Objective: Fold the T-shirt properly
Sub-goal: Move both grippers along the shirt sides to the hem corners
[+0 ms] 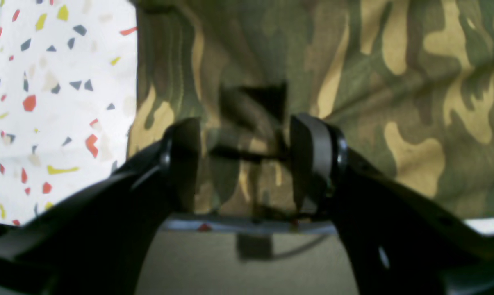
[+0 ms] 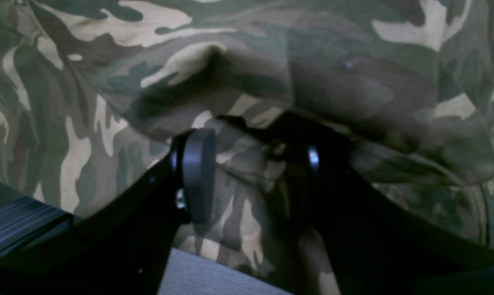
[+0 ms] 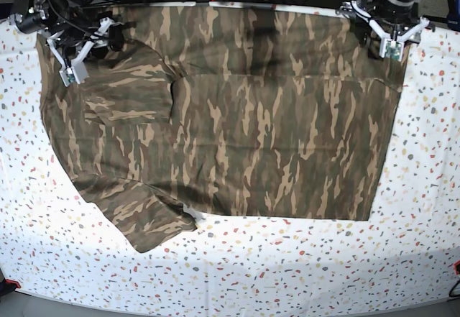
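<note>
Risking a lopsided fold here: if either gripper bites only one layer at the far edge, or the two lift unevenly, the T-shirt [image 3: 237,123] will skew or bunch. It lies spread across the speckled tablecloth [image 3: 287,274]. The left gripper [image 1: 244,164] has its jaws spread around a cloth ridge at the hem corner; the right gripper [image 2: 251,172] stands parted over the shoulder folds.

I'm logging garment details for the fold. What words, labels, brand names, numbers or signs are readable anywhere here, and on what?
None can be read.
T-shirt: camouflage pattern only, no print or label showing in any view.
Speckled tablecloth: coloured flecks, no lettering.
</note>
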Available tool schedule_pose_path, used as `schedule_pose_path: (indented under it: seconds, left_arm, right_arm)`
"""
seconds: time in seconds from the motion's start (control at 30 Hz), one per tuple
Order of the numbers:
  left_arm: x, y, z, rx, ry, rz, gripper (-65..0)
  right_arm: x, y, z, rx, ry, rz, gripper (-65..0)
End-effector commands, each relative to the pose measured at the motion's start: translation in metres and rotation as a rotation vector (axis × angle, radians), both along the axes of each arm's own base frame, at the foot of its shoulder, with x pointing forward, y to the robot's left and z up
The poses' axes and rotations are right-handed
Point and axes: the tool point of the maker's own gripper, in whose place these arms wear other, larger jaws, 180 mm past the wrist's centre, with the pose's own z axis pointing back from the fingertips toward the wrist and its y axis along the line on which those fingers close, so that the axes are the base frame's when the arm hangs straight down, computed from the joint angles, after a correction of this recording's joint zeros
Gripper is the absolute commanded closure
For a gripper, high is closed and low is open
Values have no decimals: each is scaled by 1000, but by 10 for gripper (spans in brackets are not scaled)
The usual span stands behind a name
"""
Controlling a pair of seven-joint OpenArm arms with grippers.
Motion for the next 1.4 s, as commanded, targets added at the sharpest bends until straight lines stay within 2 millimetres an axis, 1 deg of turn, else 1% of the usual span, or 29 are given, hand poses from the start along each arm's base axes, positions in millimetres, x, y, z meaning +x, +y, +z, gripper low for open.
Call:
schedule_pose_path:
  seconds: [0.0, 0.07, 0.17, 0.3, 0.4, 0.57, 0.67, 0.8, 0.9, 1.0, 1.1, 1.17, 1.23, 1.3, 1.37]
  left_arm:
    - [-1, 1, 7, 8, -3, -4, -341]
    - [3, -2, 16, 10, -13, -8, -341]
    - [15, -4, 37, 44, -81, -34, -341]
    - [33, 8, 65, 125, -212, 3, -341]
    - [41, 11, 73, 161, -249, 1, -341]
    - [56, 10, 82, 154, -293, 5, -341]
    - [66, 10, 90, 153, -323, 10, -341]
    - [79, 8, 105, 150, -376, 8, -341]
    - [95, 4, 119, 121, -446, 9, -341]
    - [117, -7, 145, 11, -578, 14, -341]
    - [140, -13, 173, -49, -693, 19, -341]
    - [154, -15, 190, -72, -750, 25, -341]
    - [167, -17, 207, -100, -806, 31, -341]
    - [179, -17, 224, -115, -851, 34, -341]
    - [190, -16, 239, -114, -887, 35, -341]
  right_arm:
    - [3, -2, 4, -9, -11, 8, -267]
    - [3, -2, 4, -8, -11, 8, -267]
    - [3, -1, 5, -5, -12, 8, -267]
    - [4, 0, 5, 2, -17, 6, -267]
    - [8, 6, 9, 43, -33, 1, -267]
    - [28, 7, 19, 46, -81, 7, -267]
    - [46, 9, 32, 32, -130, 25, -267]
    - [77, 14, 63, 1, -247, 58, -267]
    - [103, 18, 90, -7, -351, 73, -267]
    - [131, 21, 116, 14, -470, 71, -267]
    - [155, 37, 153, 126, -622, 75, -267]
    - [165, 49, 179, 226, -709, 84, -267]
    - [174, 56, 203, 297, -780, 95, -267]
    - [184, 59, 222, 319, -838, 105, -267]
    - [192, 58, 236, 305, -879, 112, -267]
